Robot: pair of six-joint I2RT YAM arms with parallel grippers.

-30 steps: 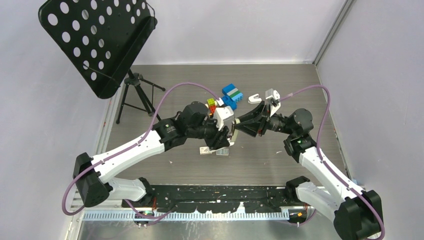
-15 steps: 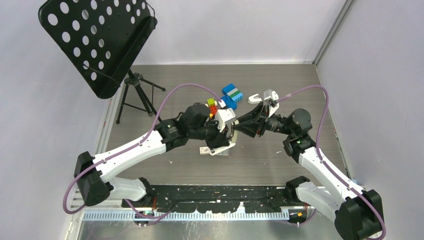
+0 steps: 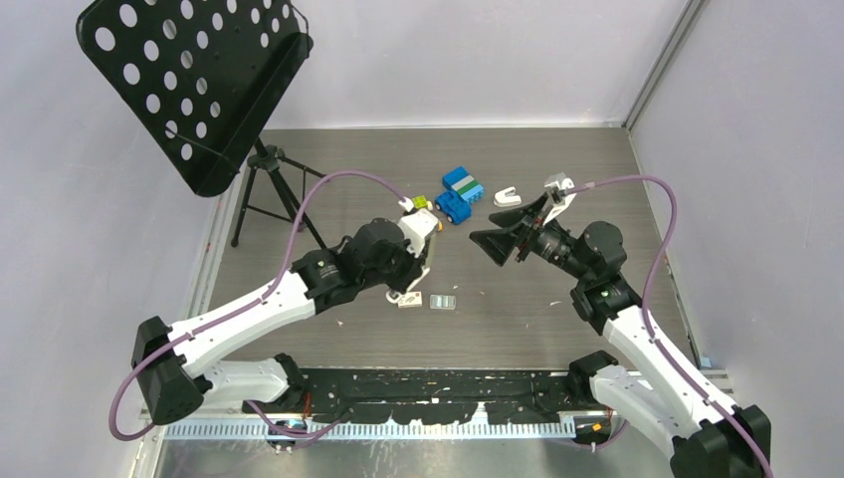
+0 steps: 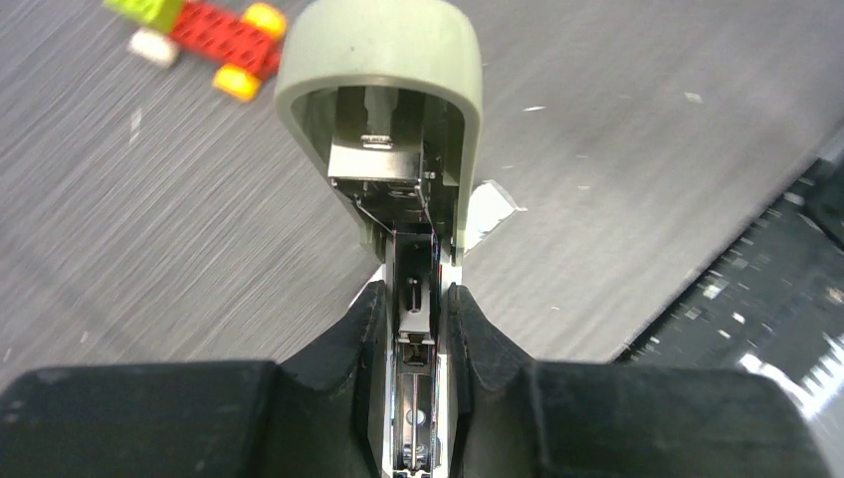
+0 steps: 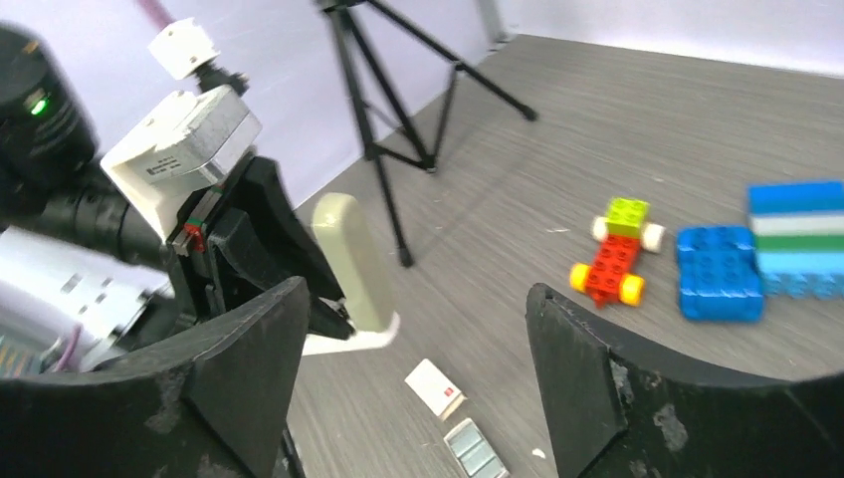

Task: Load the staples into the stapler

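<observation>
My left gripper is shut on the stapler, which I hold above the table. Its grey-beige top is swung up and the metal channel between my fingers lies bare. In the right wrist view the stapler juts from the left gripper's black fingers. The staples, a flat silvery-grey strip, lie on the table just right of the left gripper; the right wrist view shows the staples low down. My right gripper hangs open and empty to the stapler's right, jaws wide in the right wrist view.
A small white box lies beside the staples. Blue blocks, a red and yellow toy car and a white claw-shaped piece sit farther back. A black music stand on a tripod stands at the back left.
The right gripper has opened wide and drawn back to the right, away from the stapler. The left gripper has shifted slightly left with the stapler still in it.
</observation>
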